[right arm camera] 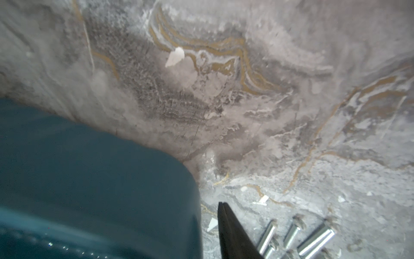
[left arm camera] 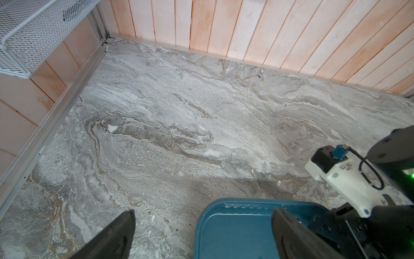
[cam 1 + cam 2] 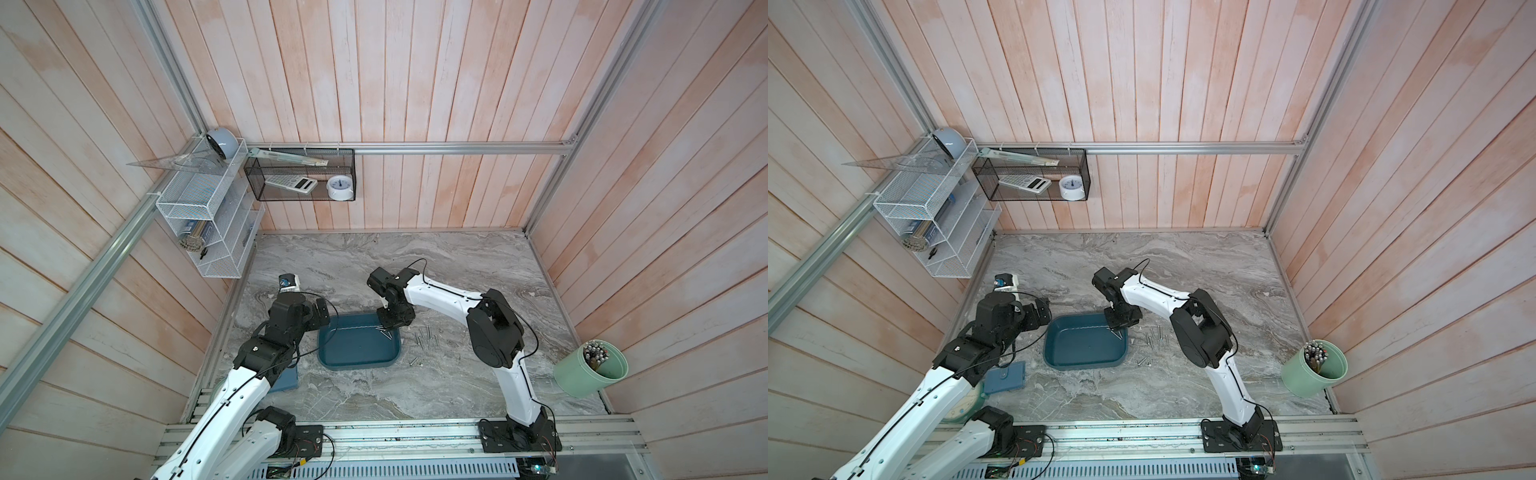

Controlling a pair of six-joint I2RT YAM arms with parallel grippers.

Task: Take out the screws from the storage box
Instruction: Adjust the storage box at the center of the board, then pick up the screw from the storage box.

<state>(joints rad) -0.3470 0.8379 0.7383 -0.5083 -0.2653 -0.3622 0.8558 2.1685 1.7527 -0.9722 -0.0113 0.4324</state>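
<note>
The storage box point(image 3: 357, 353) point(image 3: 1084, 349) is a dark teal tray in mid-table. A few screws point(image 3: 383, 330) lie in its far right corner, below my right gripper point(image 3: 387, 328) point(image 3: 1117, 328). Several more screws point(image 3: 426, 338) point(image 3: 1156, 336) lie on the marble to the right of the box. In the right wrist view the right gripper point(image 1: 221, 204) has its fingers partly open with nothing between them, beside the box wall point(image 1: 89, 179) and loose screws point(image 1: 291, 233). My left gripper point(image 2: 203, 222) stands wide open by the box's left end point(image 2: 235, 231), holding nothing.
A pale green cup point(image 3: 590, 368) of metal rods stands at the right wall. A flat blue pad point(image 3: 1005, 376) lies at front left under the left arm. A small camera sits on my left arm. A white wire rack point(image 3: 203, 216) and black mesh basket point(image 3: 299, 174) hang on the walls.
</note>
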